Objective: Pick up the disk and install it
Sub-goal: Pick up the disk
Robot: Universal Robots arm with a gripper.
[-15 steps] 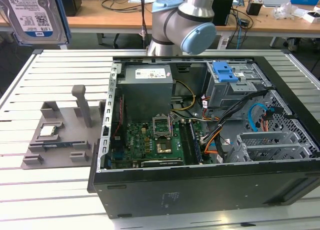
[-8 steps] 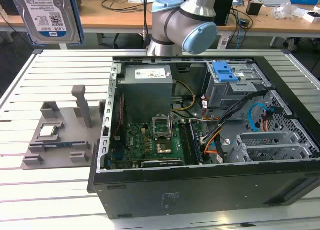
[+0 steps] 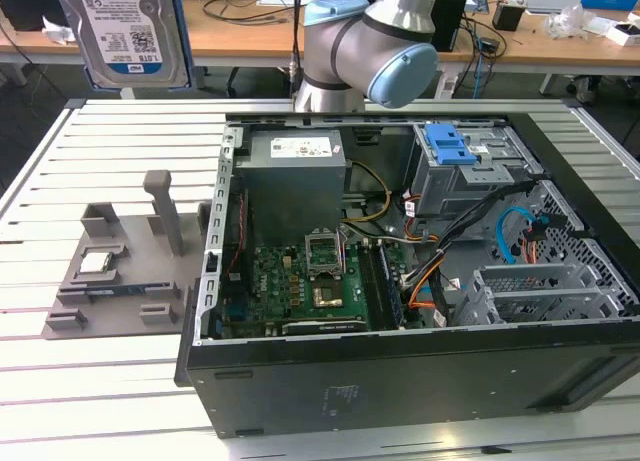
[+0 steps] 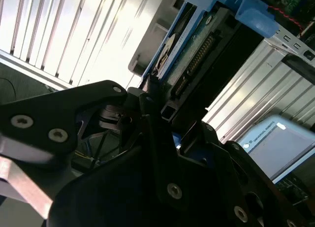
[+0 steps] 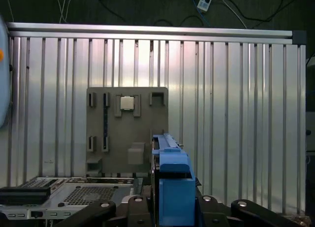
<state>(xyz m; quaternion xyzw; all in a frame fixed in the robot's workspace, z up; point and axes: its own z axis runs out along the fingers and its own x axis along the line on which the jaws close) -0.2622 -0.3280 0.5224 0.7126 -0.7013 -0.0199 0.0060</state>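
I note open computer case (image 3: 400, 381) on slatted desk (image 3: 100, 401), motherboard (image 3: 310, 281) exposed; beside it, grey fixture plate (image 3: 120, 281) carrying what looks like a small square chip (image 3: 97, 262).

In the exterior view, the disk (image 3: 130, 31) hangs high off the far corner of the computer case (image 3: 400, 381), on the exterior view's left. The picture's top edge cuts away the disk's upper part. The arm (image 3: 370, 41) behind the case is cut off at the same edge.

In the second wrist view, the dark body of the gripper (image 4: 157, 106), clamped on the disk, covers its near end, so the contact points are hidden.

In the first wrist view, the disk stands edge-on beside the case. Its broad faces are unseen and its lower end is lost behind the gripper.
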